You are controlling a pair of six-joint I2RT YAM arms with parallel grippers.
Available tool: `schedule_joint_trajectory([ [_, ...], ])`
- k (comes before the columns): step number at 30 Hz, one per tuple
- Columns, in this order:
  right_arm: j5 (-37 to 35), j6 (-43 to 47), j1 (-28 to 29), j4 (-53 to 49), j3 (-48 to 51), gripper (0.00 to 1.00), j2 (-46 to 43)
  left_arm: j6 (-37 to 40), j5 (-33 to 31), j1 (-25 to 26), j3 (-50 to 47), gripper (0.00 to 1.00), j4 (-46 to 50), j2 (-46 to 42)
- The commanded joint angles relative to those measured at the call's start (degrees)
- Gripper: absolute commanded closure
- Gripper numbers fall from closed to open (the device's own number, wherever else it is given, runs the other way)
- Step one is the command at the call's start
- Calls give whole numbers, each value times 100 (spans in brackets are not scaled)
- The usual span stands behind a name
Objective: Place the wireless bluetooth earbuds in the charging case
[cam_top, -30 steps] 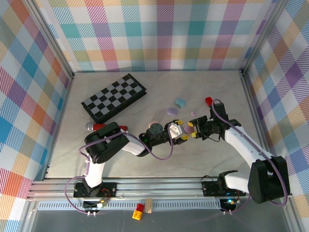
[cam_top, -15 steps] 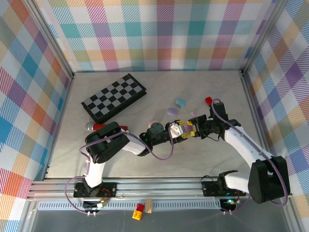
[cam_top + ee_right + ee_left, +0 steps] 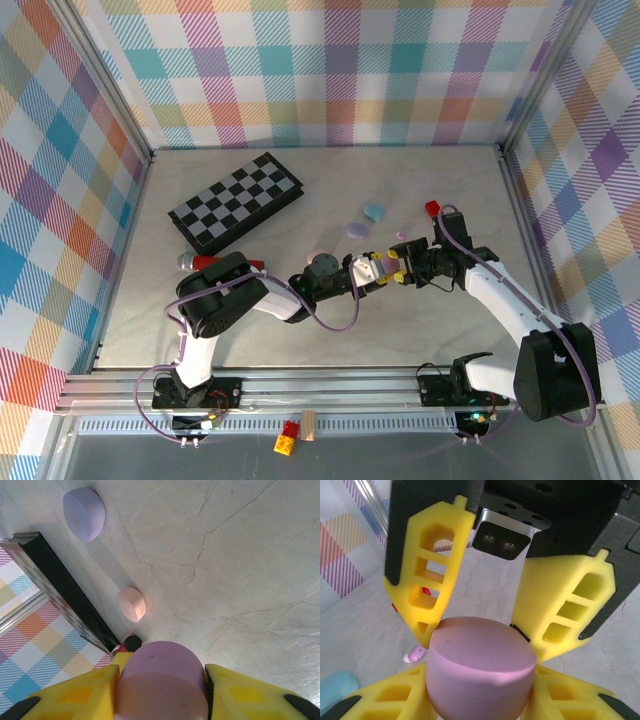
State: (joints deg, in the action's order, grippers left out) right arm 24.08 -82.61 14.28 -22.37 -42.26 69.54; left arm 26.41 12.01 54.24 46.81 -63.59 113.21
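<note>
The left gripper [image 3: 480, 702] is clamping the pinkish-purple case [image 3: 480, 655] between its yellow fingers at the middle of the table [image 3: 300, 330]. The right gripper [image 3: 161, 690] is coming at the same case from the opposite side, with one finger lying along each flank. Its contact sits at the very edge of its own camera view, so I cannot tell whether it is squeezing or merely touching. The lid is looking closed. A small pink earbud [image 3: 414, 654] is lying loose on the table beyond the case, near a teal case [image 3: 335, 685]. The danger is coming from two grippers working one smooth, rounded shell. An uneven pull could be twisting it out of the left grip, and a falling case could be knocking the loose earbud away.
</note>
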Motion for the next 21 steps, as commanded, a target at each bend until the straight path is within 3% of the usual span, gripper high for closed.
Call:
schedule_joint_trajectory([
  [1, -277, 406, 31, -404, -256, 48, -81, -19, 150, 18, -34, 61, -283, -63],
  [8, -751, 1367, 30, -847, -552, 18, -76, -409, 153, -69, -184, 61, -566, -136],
  [11, -1097, 2326, 28, -979, -684, 7, -194, -582, 229, -132, -239, 61, -637, -190],
  [17, -1667, 4767, 26, -617, -750, 7, -863, -1273, 656, -419, -456, 61, -611, -609],
  [21, -721, 6544, 31, 156, -659, 8, -1351, -1963, 1261, -759, -701, 61, -877, -882],
])
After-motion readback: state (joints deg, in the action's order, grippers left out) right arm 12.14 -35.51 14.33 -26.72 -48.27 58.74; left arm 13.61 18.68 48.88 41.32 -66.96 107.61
